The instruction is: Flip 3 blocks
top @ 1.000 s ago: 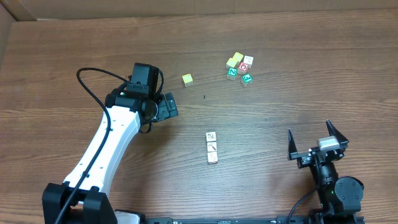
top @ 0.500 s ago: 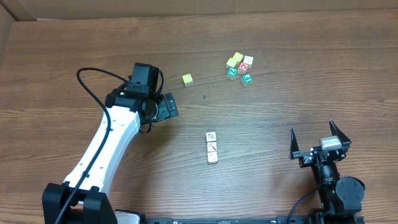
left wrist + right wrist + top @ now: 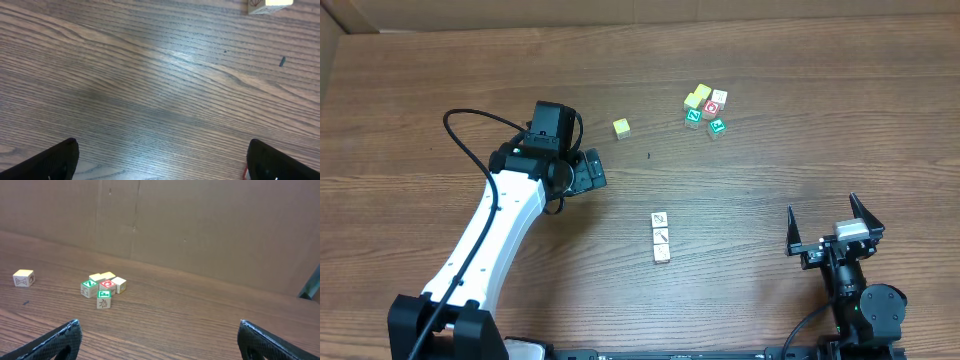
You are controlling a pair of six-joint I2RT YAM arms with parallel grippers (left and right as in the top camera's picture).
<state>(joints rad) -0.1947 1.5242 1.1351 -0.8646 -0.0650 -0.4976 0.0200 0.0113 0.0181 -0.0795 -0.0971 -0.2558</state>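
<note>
- The left fingers (image 3: 55,161) are spread wide with nothing between them. Only their two black tips show, at the bottom corners of the left wrist view, over the bare brown wood-grain counter (image 3: 150,90).
- The right fingers (image 3: 59,339) are also spread and empty. They sit near the counter's front right corner and point toward a brown cardboard back wall (image 3: 200,220).
- The three small pale cream wooden blocks (image 3: 661,237) lie at mid-counter in a short column, one right behind the other. They are between the two arms and clear of both sets of fingers. Each top face carries a thin dark drawn mark, too small to read.
- A single pale yellow wooden cube (image 3: 621,127) sits alone just beyond the left fingers. Its side face shows a dark outline drawing and no legible letter.
- A cluster of yellow, red and green lettered cubes (image 3: 705,108) lies farther back and to the right. One green-framed face looks like a Z; the other letters cannot be read.
</note>
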